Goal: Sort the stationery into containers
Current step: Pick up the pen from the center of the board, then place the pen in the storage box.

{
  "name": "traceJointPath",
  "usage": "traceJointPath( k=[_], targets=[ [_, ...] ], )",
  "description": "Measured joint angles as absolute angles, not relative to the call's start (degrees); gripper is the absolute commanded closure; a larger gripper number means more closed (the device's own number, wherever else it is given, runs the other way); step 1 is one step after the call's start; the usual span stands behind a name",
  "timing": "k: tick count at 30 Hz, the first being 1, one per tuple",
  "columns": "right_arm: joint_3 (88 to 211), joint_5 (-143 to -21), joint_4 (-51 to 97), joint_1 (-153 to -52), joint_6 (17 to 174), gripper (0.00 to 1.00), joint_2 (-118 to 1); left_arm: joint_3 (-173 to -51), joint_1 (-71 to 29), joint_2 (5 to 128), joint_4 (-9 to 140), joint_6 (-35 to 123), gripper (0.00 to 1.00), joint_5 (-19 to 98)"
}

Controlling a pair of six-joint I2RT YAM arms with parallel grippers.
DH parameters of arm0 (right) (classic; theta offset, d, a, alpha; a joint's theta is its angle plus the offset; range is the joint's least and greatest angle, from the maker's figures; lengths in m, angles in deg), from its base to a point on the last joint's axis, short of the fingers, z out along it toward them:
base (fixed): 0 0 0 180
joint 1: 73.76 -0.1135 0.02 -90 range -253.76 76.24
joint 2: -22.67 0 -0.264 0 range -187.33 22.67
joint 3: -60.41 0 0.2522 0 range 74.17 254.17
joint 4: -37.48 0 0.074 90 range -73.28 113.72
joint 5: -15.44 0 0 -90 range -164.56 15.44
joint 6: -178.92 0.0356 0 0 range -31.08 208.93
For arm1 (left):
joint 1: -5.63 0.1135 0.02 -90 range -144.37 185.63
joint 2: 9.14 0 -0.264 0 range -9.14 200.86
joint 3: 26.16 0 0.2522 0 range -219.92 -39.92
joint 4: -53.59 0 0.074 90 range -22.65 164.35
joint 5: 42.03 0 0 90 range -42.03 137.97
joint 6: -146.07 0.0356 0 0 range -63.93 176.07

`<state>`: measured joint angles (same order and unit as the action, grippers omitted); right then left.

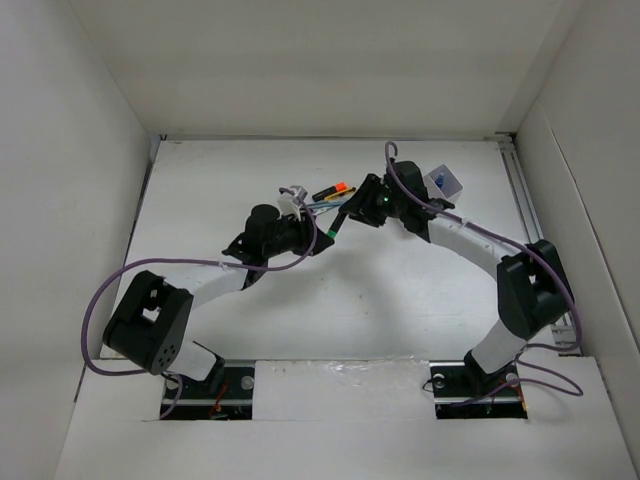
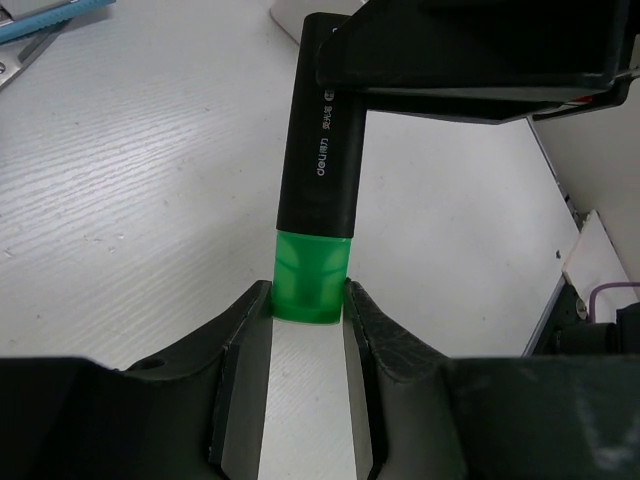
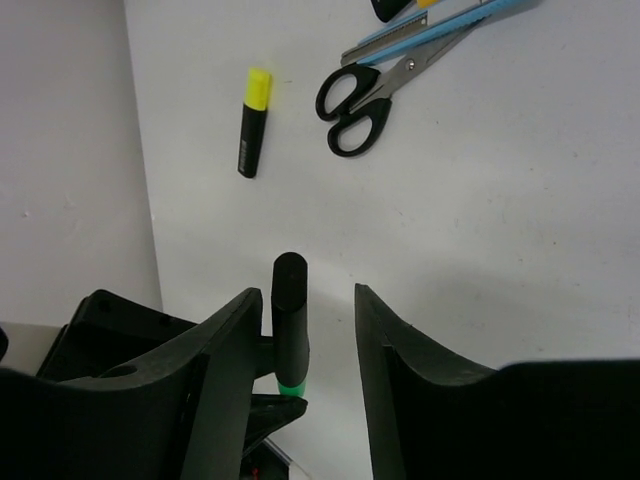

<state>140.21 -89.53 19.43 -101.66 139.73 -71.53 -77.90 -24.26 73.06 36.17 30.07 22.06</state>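
Left arm (image 1: 205,285) extended forward from its base, elbow bent out to its own side and forearm angled inward. Left gripper (image 2: 310,300) was clamped on the green cap of a marker (image 2: 322,140). Both fingers (image 2: 245,335) pressed against the cap sides, and the marker stuck straight out ahead of the tips. Right arm (image 1: 465,240) bent at an outward elbow, forearm angled in toward the left gripper. Right gripper (image 3: 310,310) met it tip to tip, jaws apart, its 2 fingers straddling the marker's black end. That end sat close against 1 finger, with a clear gap to the other.
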Motion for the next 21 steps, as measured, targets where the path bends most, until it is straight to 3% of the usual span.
traceJointPath(
  k=[5, 6, 10, 16, 17, 18, 21],
  targets=[
    [140.61, -89.31, 19.41, -102.36, 139.8, 0.71, -72.51, -77.24, -24.26, 73.06, 34.88, 30.07, 0.88, 20.95],
    [140.78, -89.24, 19.39, -102.4, 139.82, 0.82, -72.79, -77.09, -24.26, 73.06, 34.77, 30.05, 0.77, 20.79],
    [141.13, -89.37, 19.54, -102.58, 140.39, 0.91, -73.17, -76.79, -24.28, 73.08, 34.8, 29.85, 0.53, 20.07],
    [141.15, -85.79, 19.28, -102.27, 140.34, 0.97, -72.73, -76.24, -24.26, 72.6, 32.85, 29.41, 0.45, 19.88],
    [141.15, -85.09, 19.28, -101.88, 140.37, 0.97, -72.58, -75.58, -24.26, 71.86, 32.63, 29.33, 0.35, 19.9],
    [141.15, -84.39, 19.28, -101.35, 140.39, 0.97, -72.31, -74.77, -24.26, 70.74, 32.44, 29.22, 0.01, 19.9],
    [141.22, -81.29, 19.23, -98.69, 140.39, 0.97, -71.64, -73.35, -24.26, 67.51, 32.2, 28.91, 0.0, 19.96]
  ],
)
